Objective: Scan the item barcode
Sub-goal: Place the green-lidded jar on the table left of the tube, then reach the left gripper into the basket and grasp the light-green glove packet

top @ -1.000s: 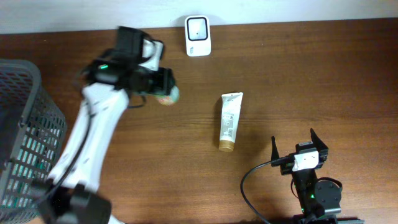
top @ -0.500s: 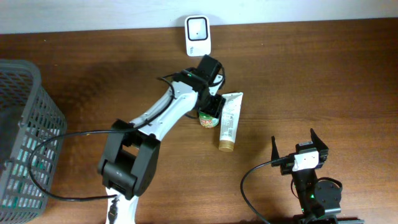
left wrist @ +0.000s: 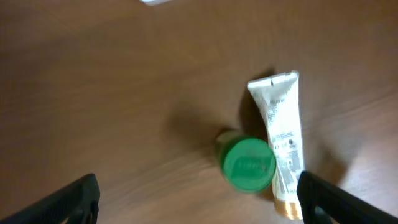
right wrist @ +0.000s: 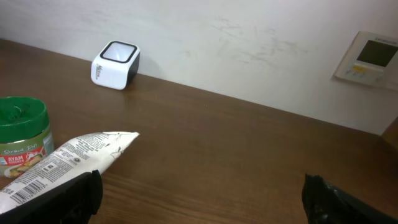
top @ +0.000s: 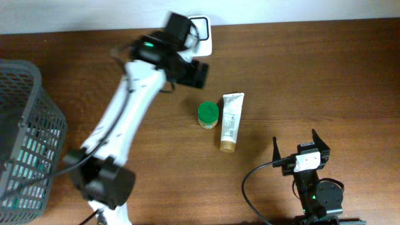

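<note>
A green-lidded jar stands upright on the wooden table, just left of a white tube with a gold cap that lies flat. The white barcode scanner sits at the table's far edge, partly covered by my left arm. My left gripper hovers open and empty between the scanner and the jar. In the left wrist view the jar and the tube lie below the open gripper, apart from its fingers. My right gripper rests open at the near right, with nothing in it.
A dark mesh basket stands at the left edge of the table. The right wrist view shows the scanner, the jar, the tube and a wall panel. A cable loops by the right arm's base.
My left gripper carried the jar right, set it down beside the tube, opened and pulled back toward the scanner. The right arm stayed still.
</note>
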Controlling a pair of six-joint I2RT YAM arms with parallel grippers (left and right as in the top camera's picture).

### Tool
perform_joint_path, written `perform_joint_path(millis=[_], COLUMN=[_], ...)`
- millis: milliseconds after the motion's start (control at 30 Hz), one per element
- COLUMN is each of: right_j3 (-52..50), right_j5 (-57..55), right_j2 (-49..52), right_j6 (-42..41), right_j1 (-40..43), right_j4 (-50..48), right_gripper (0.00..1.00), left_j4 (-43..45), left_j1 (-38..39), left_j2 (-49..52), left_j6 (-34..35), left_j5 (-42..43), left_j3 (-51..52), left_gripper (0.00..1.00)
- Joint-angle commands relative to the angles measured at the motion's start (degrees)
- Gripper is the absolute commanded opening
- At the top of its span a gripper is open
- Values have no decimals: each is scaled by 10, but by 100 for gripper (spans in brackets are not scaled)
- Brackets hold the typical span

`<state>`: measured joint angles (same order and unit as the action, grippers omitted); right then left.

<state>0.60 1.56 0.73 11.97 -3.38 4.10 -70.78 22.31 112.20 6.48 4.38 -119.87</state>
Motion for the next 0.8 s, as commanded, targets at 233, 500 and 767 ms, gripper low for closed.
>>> perform_joint_path(millis=[233,500,767], right_j3=[-3,-3,-3], right_j5=[2,2,2], right_j2=[-4,-4,-4], right_j6=[-6,-6,-6], right_j1=[-1,-1,-1], right_j4=[2,2,2], right_gripper=[98,98,98], left_j4=[-126,-27,97], left_j1=[-454,-655,-669], left_j2=[-183,-169,-118], left_j6=[55,17,-68], left_j5=[-83,-83,-72], left_j3=[-71,137,322], left_gripper=[99,100,100])
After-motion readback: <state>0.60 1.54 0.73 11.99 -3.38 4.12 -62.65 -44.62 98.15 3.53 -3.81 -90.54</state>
